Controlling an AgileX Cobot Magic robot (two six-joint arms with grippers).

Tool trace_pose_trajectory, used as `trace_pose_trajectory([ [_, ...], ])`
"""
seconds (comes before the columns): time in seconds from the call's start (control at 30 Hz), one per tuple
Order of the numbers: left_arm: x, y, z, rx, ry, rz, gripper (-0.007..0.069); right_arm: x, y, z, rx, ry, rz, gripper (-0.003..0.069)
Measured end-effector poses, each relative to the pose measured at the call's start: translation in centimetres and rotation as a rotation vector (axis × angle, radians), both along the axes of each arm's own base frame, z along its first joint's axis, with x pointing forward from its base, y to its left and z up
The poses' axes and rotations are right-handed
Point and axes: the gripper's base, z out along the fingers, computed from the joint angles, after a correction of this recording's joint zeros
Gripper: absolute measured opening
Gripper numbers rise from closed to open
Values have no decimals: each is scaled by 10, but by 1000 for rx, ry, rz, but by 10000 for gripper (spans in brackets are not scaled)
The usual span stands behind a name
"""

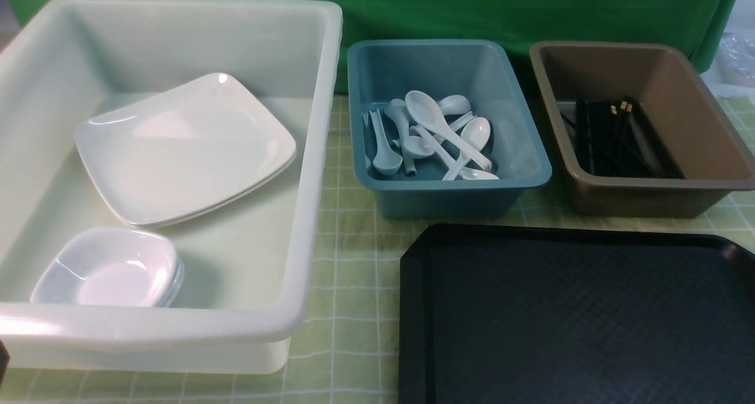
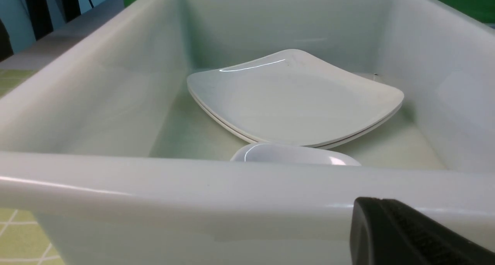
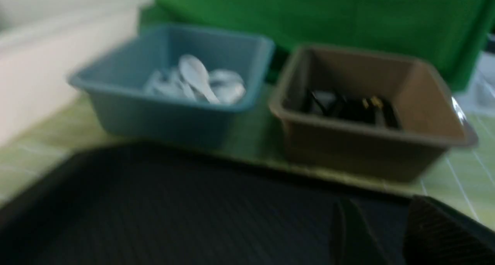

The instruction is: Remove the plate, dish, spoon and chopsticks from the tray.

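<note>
In the white tub (image 1: 307,174) at far left lie 2 stacked plates (image 1: 183,150), glossy, stiff, likely slippery and breakable, best pinched at a rim edge; small dishes (image 1: 109,268) nest nearer. The blue tub (image 1: 448,183) holds white spoons (image 1: 433,121), light, easiest by the handle. The brown tub (image 1: 649,197) at right holds black chopsticks (image 1: 613,138), thin and prone to roll. The tray (image 1: 578,315) near right looks cleared. Left gripper (image 2: 410,234) is clenched on nothing; right gripper (image 3: 386,234) stands parted, holding nothing, high over the tray
</note>
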Motion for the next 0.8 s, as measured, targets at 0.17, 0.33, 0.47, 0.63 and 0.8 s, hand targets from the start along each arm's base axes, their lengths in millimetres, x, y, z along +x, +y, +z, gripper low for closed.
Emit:
trace_pose_trajectory([
  [0.17, 0, 0, 0, 0, 1, 0, 3, -8, -8, -27, 1, 108, -118, 237],
  [0.33, 0, 0, 0, 1, 3, 0, 3, -11, -9, -27, 7, 88, -139, 237],
  [0.47, 0, 0, 0, 3, 4, 0, 3, -11, -9, -27, 9, 90, -139, 237],
  [0.63, 0, 0, 0, 21, 5, 0, 3, -11, -9, -27, 10, 92, -139, 237],
  [0.8, 0, 1, 0, 45, 5, 2, 3, -11, -9, -27, 12, 92, -139, 237],
])
